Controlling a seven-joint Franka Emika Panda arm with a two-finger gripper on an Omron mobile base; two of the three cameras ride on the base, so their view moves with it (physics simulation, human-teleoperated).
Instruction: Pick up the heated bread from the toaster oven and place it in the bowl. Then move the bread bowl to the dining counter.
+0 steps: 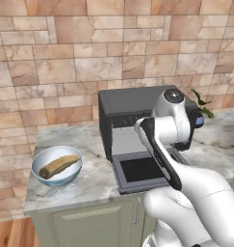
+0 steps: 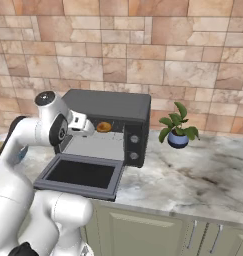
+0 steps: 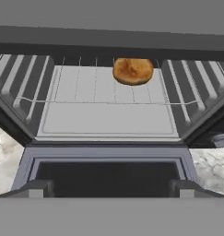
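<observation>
The toaster oven (image 1: pixel 133 100) (image 2: pixel 111 105) stands on the counter with its windowed door (image 1: pixel 140 171) (image 2: pixel 81 175) (image 3: pixel 109 171) dropped flat. On the wire rack (image 3: pixel 109 108), at the back and slightly right of centre, lies the heated bread (image 3: pixel 132 70) (image 2: pixel 104 127), a small golden bun. My gripper (image 3: pixel 111 189) (image 2: pixel 91 128) hovers above the door at the oven's mouth, open and empty, well short of the bread. The pale blue bowl (image 1: pixel 39 163) sits on the counter left of the oven. The dining counter is out of view.
A long tan loaf (image 1: pixel 59 165) lies in the bowl. A potted plant (image 2: pixel 178 131) (image 1: pixel 201 103) stands right of the oven. The marbled counter (image 2: pixel 193 175) over panelled cabinets backs onto a brick wall (image 2: pixel 143 45). The oven's ribbed side walls (image 3: pixel 21 87) flank the rack.
</observation>
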